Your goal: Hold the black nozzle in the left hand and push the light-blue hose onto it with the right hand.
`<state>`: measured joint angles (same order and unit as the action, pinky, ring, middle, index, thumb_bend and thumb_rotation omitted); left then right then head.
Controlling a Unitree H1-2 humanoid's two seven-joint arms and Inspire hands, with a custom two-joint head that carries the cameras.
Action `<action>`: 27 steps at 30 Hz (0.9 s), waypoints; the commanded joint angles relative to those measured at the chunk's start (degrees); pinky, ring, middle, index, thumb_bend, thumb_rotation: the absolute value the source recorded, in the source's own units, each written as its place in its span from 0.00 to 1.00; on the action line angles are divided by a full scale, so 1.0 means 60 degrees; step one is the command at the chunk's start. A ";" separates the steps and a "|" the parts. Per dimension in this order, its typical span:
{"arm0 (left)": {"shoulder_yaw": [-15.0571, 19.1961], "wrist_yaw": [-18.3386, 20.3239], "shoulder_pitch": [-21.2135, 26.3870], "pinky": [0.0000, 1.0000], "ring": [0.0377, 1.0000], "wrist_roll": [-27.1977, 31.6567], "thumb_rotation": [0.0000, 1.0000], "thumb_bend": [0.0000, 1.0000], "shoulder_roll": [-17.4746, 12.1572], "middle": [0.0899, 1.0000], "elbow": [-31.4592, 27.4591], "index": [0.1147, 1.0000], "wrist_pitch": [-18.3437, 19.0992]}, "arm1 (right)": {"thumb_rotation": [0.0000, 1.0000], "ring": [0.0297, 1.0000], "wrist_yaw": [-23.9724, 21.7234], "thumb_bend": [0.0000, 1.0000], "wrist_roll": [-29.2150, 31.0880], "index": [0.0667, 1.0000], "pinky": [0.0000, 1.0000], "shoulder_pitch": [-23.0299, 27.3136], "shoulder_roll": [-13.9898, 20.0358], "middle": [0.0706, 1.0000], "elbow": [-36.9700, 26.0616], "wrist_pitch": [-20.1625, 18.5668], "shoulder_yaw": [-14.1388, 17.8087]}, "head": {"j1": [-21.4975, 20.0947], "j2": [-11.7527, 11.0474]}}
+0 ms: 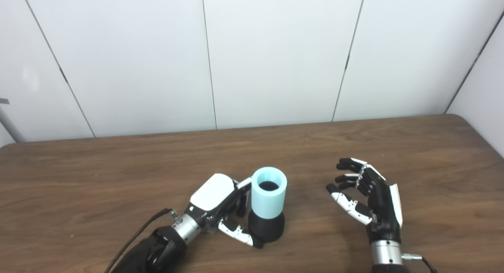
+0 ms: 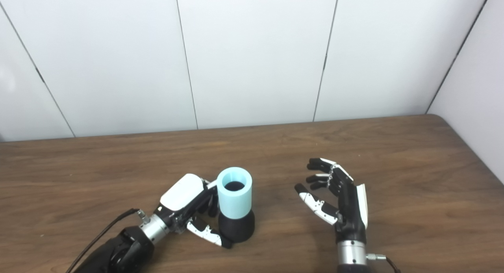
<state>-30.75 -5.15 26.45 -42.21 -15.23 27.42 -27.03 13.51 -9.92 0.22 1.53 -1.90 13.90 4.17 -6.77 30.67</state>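
Note:
The black nozzle (image 1: 267, 227) stands upright on the table with the light-blue hose (image 1: 269, 197) seated on its top. My left hand (image 1: 221, 206) lies just left of them. Its fingers (image 1: 241, 202) are curled and rest against the hose's left side, and its thumb (image 1: 241, 233) reaches along the front of the nozzle's base without closing round it. My right hand (image 1: 366, 198) hovers open to the right, palm facing the hose, a hand's width away from it and holding nothing.
The brown wooden table (image 1: 118, 178) runs to a white panelled wall (image 1: 275, 56) at the back. Its rounded right corner (image 1: 468, 121) lies beyond the right hand. A black cable (image 1: 134, 237) trails from the left wrist.

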 commanded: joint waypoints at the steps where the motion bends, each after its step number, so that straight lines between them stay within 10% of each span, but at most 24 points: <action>1: -0.0048 0.1252 -0.1083 0.87 0.92 -0.0166 0.23 1.00 -0.0801 0.91 0.1058 0.92 0.1455 | 0.10 0.18 0.0022 0.34 -0.0191 0.63 0.14 0.0246 0.0017 0.59 -0.0157 0.0017 0.0045 | 0.0003 0.0007; 4: 0.0159 0.1792 -0.1163 0.87 0.91 0.0162 0.20 1.00 -0.1069 0.90 0.0792 0.91 0.1671 | 0.11 0.35 0.0016 0.34 -0.0167 0.62 0.25 0.0288 0.0029 0.64 -0.0095 -0.0012 0.0066 | 0.0067 -0.0029; 13: 0.0704 0.3125 -0.1711 0.89 0.93 0.1182 0.27 1.00 -0.2095 0.93 -0.0449 0.93 0.2191 | 0.09 0.30 -0.0001 0.33 -0.0233 0.63 0.21 0.0413 0.0139 0.66 0.0102 0.0072 0.0079 | 0.0262 -0.0089; 20: 0.1009 0.3799 -0.2231 0.85 0.92 0.1880 0.30 1.00 -0.2782 0.93 -0.1477 0.94 0.2507 | 0.07 0.48 -0.0006 0.33 -0.0178 0.62 0.39 0.0479 0.0198 0.65 0.0289 0.0313 0.0078 | 0.0301 -0.0108; 24: 0.1099 0.4276 -0.2469 0.81 0.91 0.2139 0.32 1.00 -0.3143 0.93 -0.2100 0.94 0.2787 | 0.06 0.30 0.0019 0.33 -0.0254 0.63 0.21 0.0477 0.0210 0.65 0.0273 0.0297 0.0053 | 0.0315 -0.0102; 27: 0.1462 0.4270 -0.2776 0.79 0.88 0.2558 0.30 1.00 -0.3301 0.93 -0.2615 0.92 0.3019 | 0.06 0.42 0.0031 0.33 -0.0253 0.62 0.30 0.0487 0.0218 0.65 0.0302 0.0320 0.0052 | 0.0352 -0.0083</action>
<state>-22.41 12.20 17.30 -24.47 -27.93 8.08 -20.95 13.50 -10.75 2.09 2.27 -0.40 13.20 4.18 -4.66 30.15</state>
